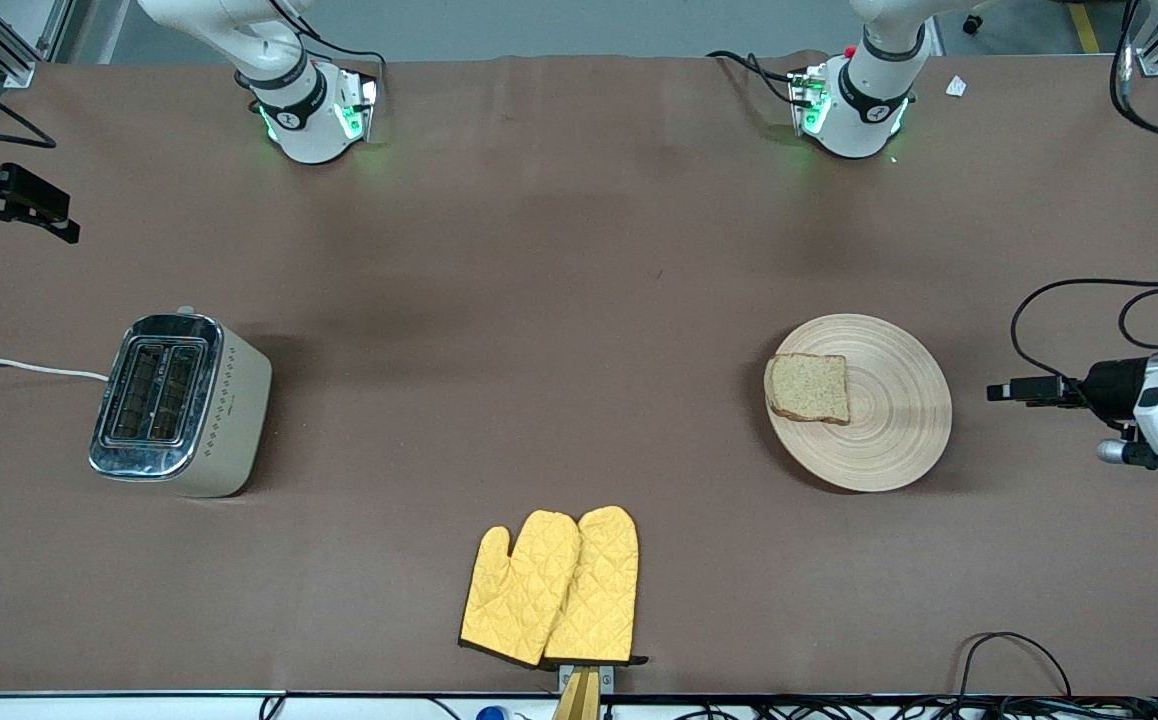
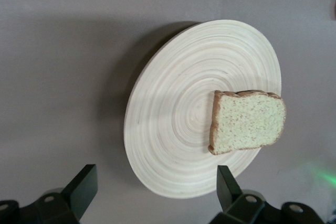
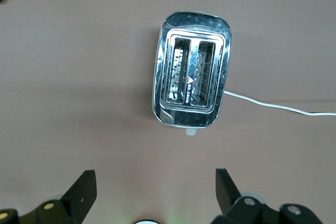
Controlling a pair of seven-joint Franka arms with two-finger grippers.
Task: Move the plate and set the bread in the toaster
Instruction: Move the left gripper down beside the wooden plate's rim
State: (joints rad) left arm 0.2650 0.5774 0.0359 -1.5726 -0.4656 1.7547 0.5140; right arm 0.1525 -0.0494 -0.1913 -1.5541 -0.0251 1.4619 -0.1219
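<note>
Only partly visible at the table's ends, left gripper and right gripper hold jaws wide.

The bread lies on the plate, well apart from the toaster.

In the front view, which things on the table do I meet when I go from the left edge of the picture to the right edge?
toaster → oven mitts → bread → plate; the bread lies on the plate, at its edge toward the toaster.
</note>
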